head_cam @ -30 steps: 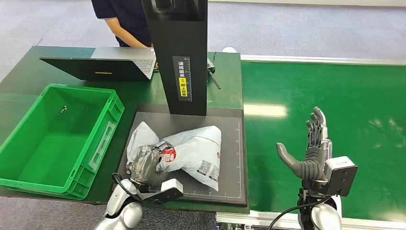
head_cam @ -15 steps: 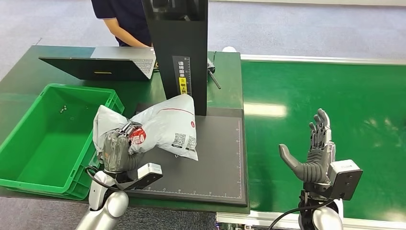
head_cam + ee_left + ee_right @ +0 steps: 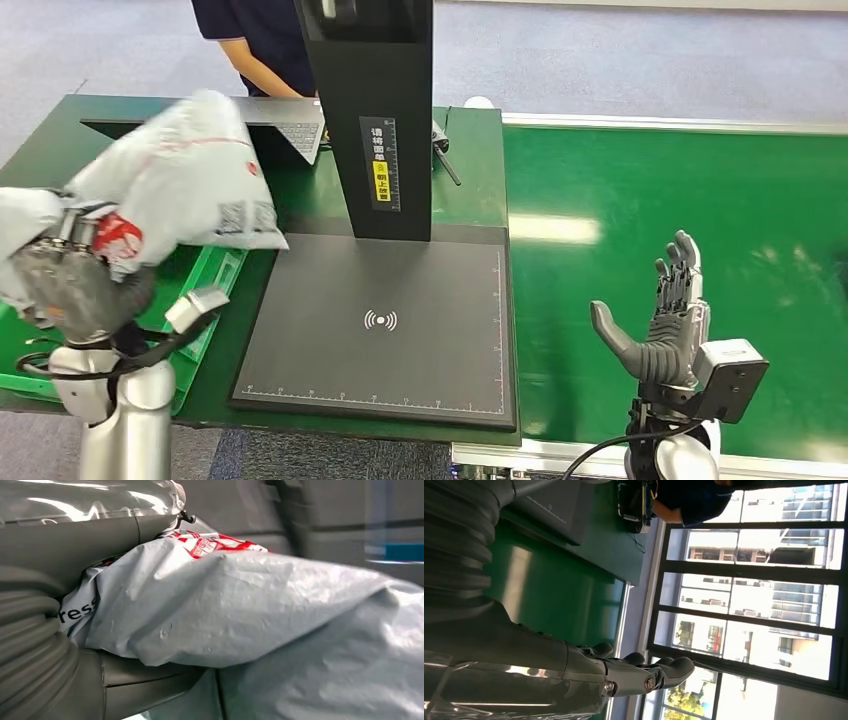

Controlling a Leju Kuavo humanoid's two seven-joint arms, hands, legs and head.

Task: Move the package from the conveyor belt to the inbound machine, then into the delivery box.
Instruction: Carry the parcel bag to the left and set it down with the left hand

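Grey plastic fills your left hand (image 3: 75,285): it grips the package (image 3: 185,175), a crumpled mailer bag with red print, and holds it in the air over the green delivery box (image 3: 215,285), to the left of the inbound machine's black scan pad (image 3: 380,320). Half a second ago you had the bag low at the pad's left edge; a second ago it lay on the pad. Now the pad is bare and its wireless symbol shows. Your left wrist view shows the thumb (image 3: 70,540) pressed against the bag's wrinkled skin. Your right hand (image 3: 665,325) is over the green conveyor belt (image 3: 680,180), right of the pad, fingers spread and upright, holding nothing, much as before. Beyond the machine's black column (image 3: 375,110), a person (image 3: 255,40) stands at a laptop (image 3: 230,130).
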